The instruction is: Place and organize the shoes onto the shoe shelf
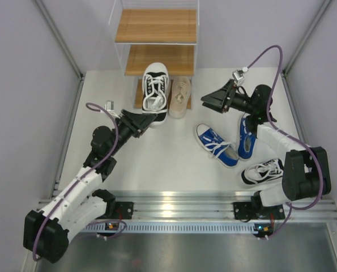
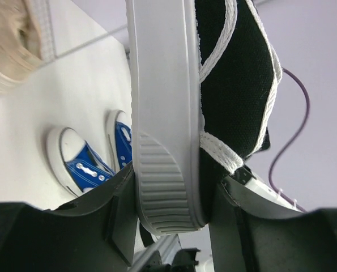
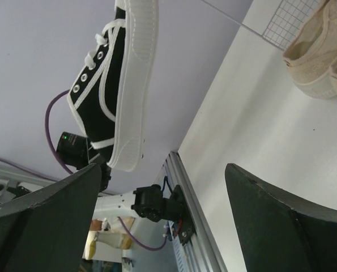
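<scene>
My left gripper (image 1: 147, 120) is shut on the heel of a black-and-white sneaker (image 1: 155, 90) and holds it raised in front of the shoe shelf (image 1: 157, 34); the white sole (image 2: 165, 141) sits between my jaws, and it shows in the right wrist view (image 3: 114, 85). A beige sneaker (image 1: 180, 96) lies on the lowest board, also seen in the right wrist view (image 3: 315, 51). My right gripper (image 1: 209, 100) is open and empty, to the right of the beige sneaker. Two blue sneakers (image 1: 216, 145) (image 1: 247, 136) and a second black-and-white sneaker (image 1: 263, 170) lie on the table at right.
The shelf's upper two boards (image 1: 156, 25) carry nothing. Grey walls close in both sides. An aluminium rail (image 1: 174, 199) runs along the near edge by the arm bases.
</scene>
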`<state>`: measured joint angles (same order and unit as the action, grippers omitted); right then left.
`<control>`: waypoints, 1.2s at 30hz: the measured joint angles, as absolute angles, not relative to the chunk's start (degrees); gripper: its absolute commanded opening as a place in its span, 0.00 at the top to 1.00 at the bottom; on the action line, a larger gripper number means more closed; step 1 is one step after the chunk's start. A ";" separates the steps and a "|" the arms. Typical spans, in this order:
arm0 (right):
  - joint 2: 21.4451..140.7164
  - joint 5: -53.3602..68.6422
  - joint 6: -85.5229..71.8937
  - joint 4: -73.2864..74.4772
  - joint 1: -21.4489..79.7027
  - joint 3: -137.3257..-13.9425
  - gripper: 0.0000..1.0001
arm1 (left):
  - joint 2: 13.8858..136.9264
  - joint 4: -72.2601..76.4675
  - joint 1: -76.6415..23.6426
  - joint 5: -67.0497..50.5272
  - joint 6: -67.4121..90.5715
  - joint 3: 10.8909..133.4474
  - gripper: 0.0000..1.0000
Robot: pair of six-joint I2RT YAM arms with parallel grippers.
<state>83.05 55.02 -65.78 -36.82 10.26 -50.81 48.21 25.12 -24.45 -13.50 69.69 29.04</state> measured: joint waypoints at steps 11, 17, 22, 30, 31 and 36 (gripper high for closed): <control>80.34 57.78 -62.96 -35.81 6.17 -50.78 0.09 | 62.81 21.39 -10.68 -22.87 67.11 40.53 1.00; 79.13 58.59 -62.54 -35.77 5.34 -50.54 0.10 | 73.76 21.43 -8.91 -26.17 66.37 50.09 1.00; 78.72 58.83 -62.52 -35.75 4.56 -50.13 0.10 | 81.01 21.74 -8.73 -27.55 66.37 55.96 1.00; 77.84 59.48 -62.48 -35.81 3.84 -49.12 0.09 | 88.88 22.31 -8.49 -28.08 67.42 62.87 1.00; 77.67 59.64 -62.48 -35.70 3.81 -48.99 0.09 | 89.45 22.55 -8.43 -27.94 67.46 63.33 1.00; 76.93 60.10 -61.84 -35.75 3.40 -48.38 0.09 | 90.80 23.16 -7.84 -28.82 68.16 64.14 0.97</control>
